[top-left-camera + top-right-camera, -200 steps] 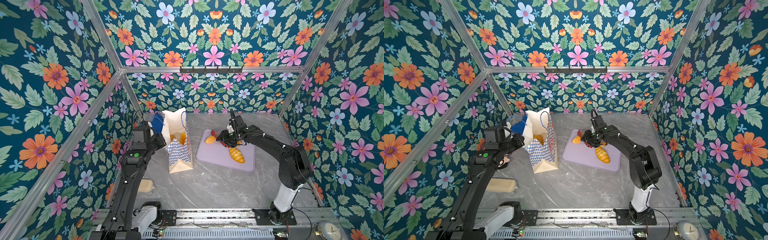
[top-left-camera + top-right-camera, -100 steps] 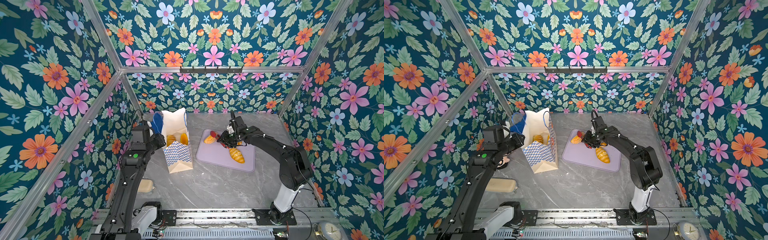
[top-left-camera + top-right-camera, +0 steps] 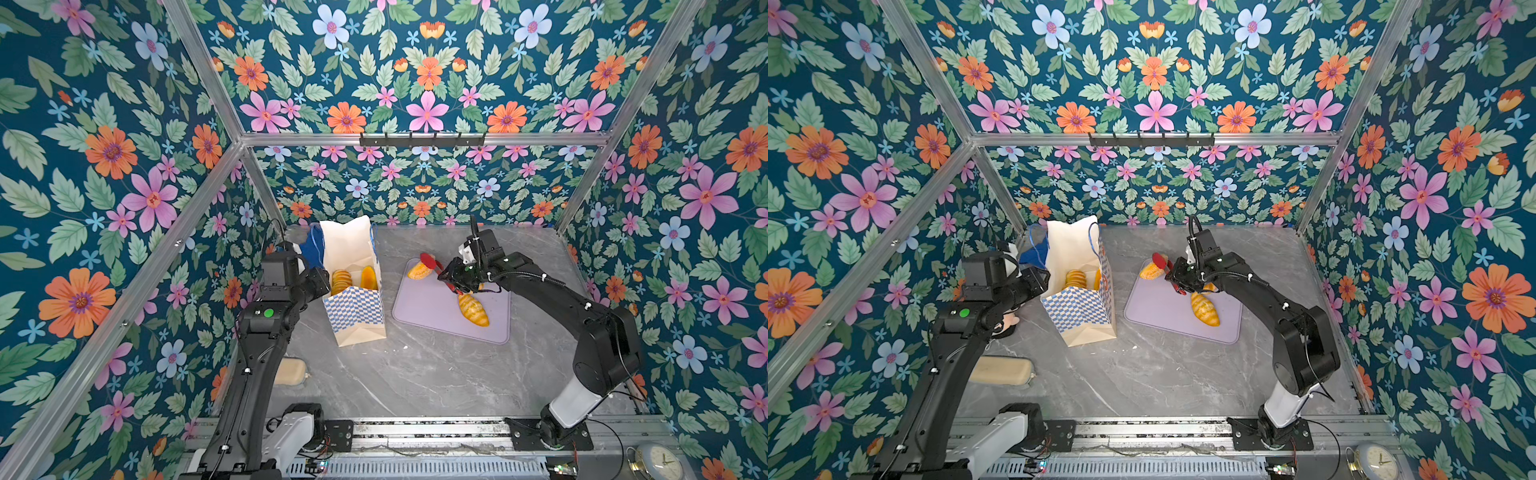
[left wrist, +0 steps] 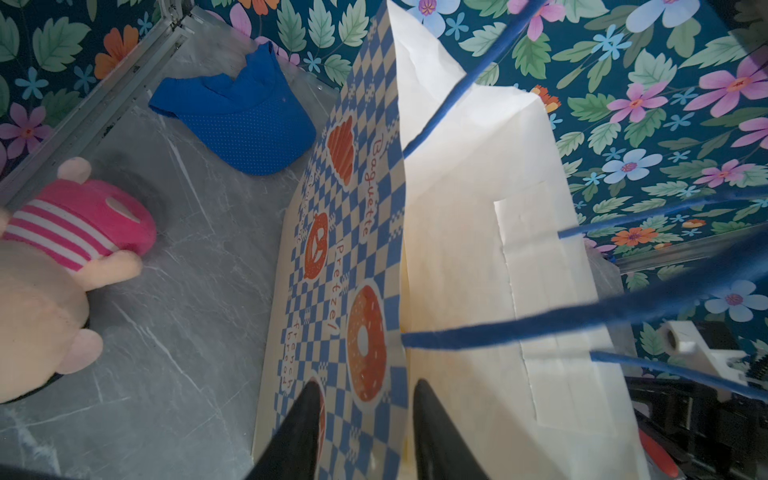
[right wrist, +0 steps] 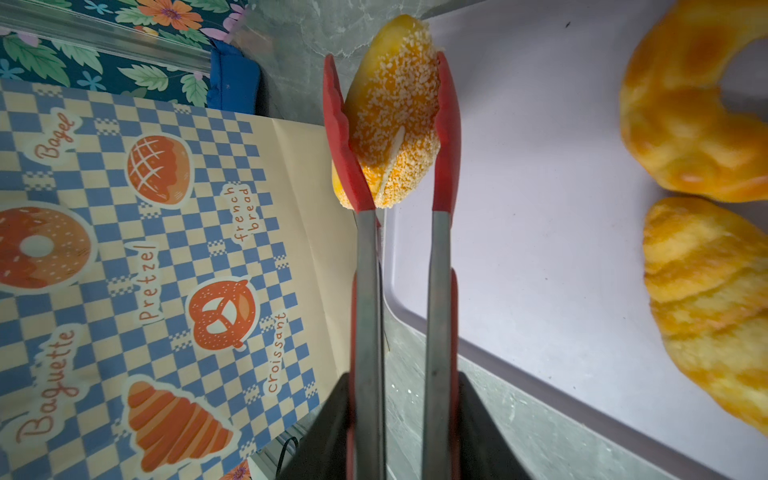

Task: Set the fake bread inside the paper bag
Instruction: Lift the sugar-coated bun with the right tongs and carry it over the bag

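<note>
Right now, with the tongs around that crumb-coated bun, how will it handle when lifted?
The crumb-coated bun is small beside the red tongs, so probably light. Its rough coating should resist slipping. Oval and flanked only at its sides, it may pivot.

A second ago the left hand (image 4: 365, 386) was clamped on the rim of the paper bag (image 3: 353, 311). Now its fingers (image 4: 299, 428) stand apart, one on each side of the checkered wall. In both top views the bag's mouth gapes wider, and the two pastries (image 3: 341, 282) inside show more fully. The right hand (image 5: 401, 386) squeezes the tongs (image 5: 365, 270) tighter, and their red tips (image 5: 338, 124) now press both sides of the crumb-coated bun (image 5: 395, 120) at the mat's (image 3: 432, 316) far corner.
</note>
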Robot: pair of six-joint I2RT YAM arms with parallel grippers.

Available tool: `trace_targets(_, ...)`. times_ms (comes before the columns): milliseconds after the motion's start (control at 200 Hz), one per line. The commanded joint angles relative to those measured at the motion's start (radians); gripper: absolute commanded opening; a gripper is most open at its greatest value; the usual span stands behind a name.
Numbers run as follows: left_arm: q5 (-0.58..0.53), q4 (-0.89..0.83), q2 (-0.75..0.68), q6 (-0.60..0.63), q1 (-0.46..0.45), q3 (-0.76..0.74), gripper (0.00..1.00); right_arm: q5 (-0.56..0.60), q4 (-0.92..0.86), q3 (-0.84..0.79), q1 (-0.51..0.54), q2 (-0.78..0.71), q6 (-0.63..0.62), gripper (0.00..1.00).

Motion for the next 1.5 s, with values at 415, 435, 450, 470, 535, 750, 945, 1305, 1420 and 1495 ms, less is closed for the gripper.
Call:
trace_targets(415, -0.055, -0.068, 0.063, 0.064, -0.001, 0.051, 0.30, 0.079, -0.092, 0.072, 0.001, -0.195, -0.070, 0.37)
trace_targets(435, -0.052, -0.065, 0.065, 0.062, -0.001, 0.050, 0.29, 0.083, -0.096, 0.077, 0.001, -0.203, -0.075, 0.36)
trace_targets(450, -0.048, -0.063, 0.065, 0.061, -0.001, 0.049, 0.28, 0.086, -0.101, 0.082, 0.001, -0.208, -0.078, 0.37)
trace_targets(470, -0.046, -0.061, 0.066, 0.062, -0.001, 0.049, 0.26, 0.091, -0.106, 0.089, 0.003, -0.215, -0.082, 0.36)
trace_targets(535, -0.037, -0.054, 0.070, 0.058, -0.001, 0.050, 0.22, 0.112, -0.129, 0.118, 0.011, -0.235, -0.101, 0.36)
trace_targets(750, -0.014, -0.037, 0.062, 0.044, -0.001, 0.048, 0.12, 0.165, -0.183, 0.221, 0.058, -0.265, -0.163, 0.37)
trace_targets(945, -0.003, -0.028, 0.061, 0.039, -0.001, 0.041, 0.05, 0.208, -0.193, 0.322, 0.139, -0.258, -0.224, 0.36)
trace_targets(1305, 0.014, -0.009, 0.065, 0.028, -0.001, 0.032, 0.01, 0.226, -0.149, 0.400, 0.210, -0.244, -0.300, 0.36)
trace_targets(1420, 0.014, -0.009, 0.066, 0.026, -0.001, 0.035, 0.00, 0.227, -0.137, 0.412, 0.222, -0.239, -0.312, 0.35)
trace_targets(1495, 0.014, -0.009, 0.066, 0.025, -0.001, 0.035, 0.01, 0.232, -0.133, 0.421, 0.233, -0.237, -0.323, 0.35)
